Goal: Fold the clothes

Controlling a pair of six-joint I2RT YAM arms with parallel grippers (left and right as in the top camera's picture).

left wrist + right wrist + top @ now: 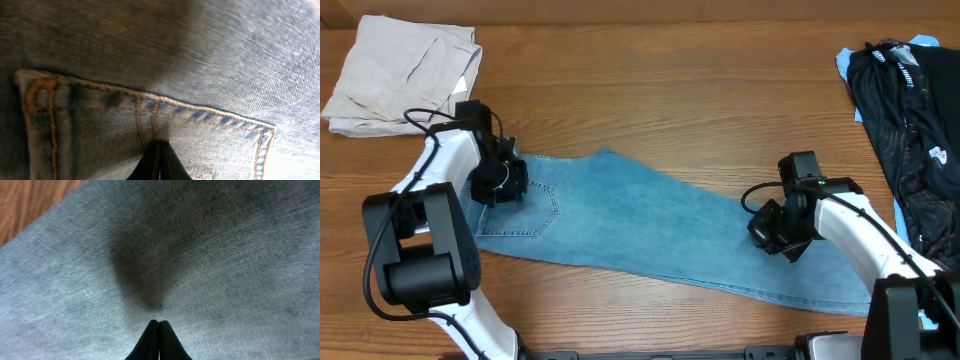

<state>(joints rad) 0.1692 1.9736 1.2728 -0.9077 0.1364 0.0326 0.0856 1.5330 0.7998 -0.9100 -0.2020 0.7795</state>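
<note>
lying flat across table centre, jeans run from waist at 9 o'clock to legs at 4 o'clock. only one pocket shows, so legs look stacked: lengthwise fold judged done. crosswise folds not yet made. l gripper sits at waist end by pocket, r gripper on leg at 3 o'clock. both finger pairs clenched, tips on denim; cannot tell if cloth is pinched.
</note>
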